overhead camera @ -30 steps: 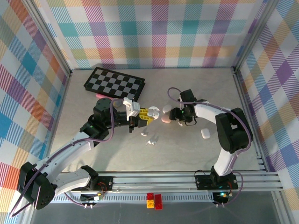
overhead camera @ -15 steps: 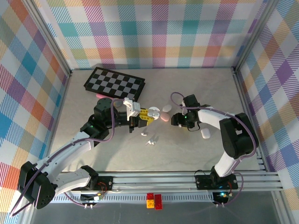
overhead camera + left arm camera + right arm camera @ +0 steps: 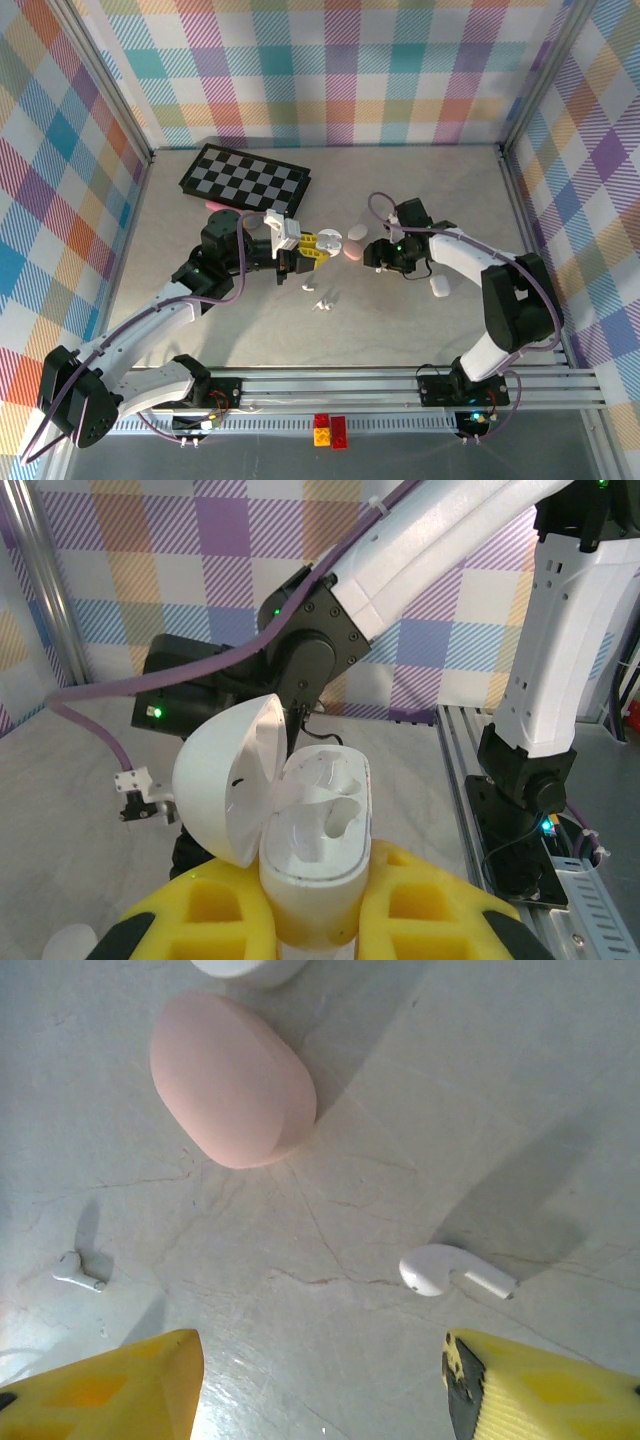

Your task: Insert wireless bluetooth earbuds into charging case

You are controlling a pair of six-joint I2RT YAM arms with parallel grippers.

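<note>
1. The right gripper (image 3: 320,1358), jaws apart and empty, has risen farther from the table (image 3: 500,1080) over the last second. A white earbud (image 3: 455,1272) now lies on the table beyond its right fingertip at lower right, so a pick looks imminent.
2. The left gripper (image 3: 315,910) stays clamped on the open charging case (image 3: 315,825), low in the frame; its sockets look empty.
3. Right wrist count: two earbuds, the second earbud (image 3: 78,1272) at far left, and one pink case (image 3: 232,1080) at upper left.

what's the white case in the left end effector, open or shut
Open. In the left wrist view the white charging case has its lid flipped back to one side, exposing the moulded earbud wells inside.
</note>
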